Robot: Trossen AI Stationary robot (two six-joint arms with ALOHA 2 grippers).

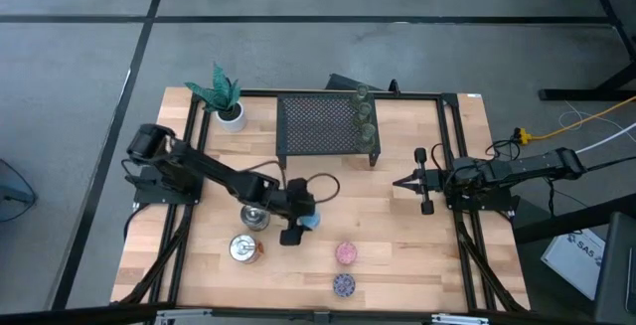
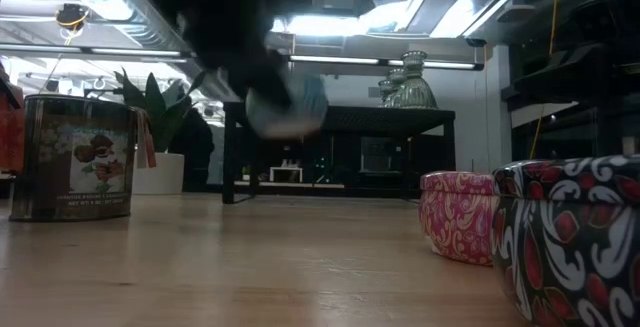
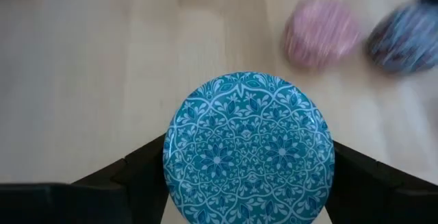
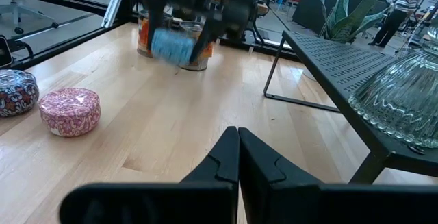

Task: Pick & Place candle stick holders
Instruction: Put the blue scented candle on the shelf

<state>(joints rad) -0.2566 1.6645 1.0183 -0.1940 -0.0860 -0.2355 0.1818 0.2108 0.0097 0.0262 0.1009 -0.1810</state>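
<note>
Left pincer (image 3: 250,183) clamped on the blue holder (image 3: 248,150), lifted clear of the counter (image 1: 397,236).
Keep it level — squeeze across the round wall, carry gently toward the rack (image 1: 328,126). Lid glossy, floral-patterned; pink holder (image 1: 346,253) lies near; right pincer (image 1: 400,182) rests together.

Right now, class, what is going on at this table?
The left gripper has closed on the blue holder and holds it clear of the table. The pink holder and purple holder sit near the front edge, two silvery-lidded cans beside the left arm. Three green glass holders stand on the black rack. The right gripper waits shut.
</note>
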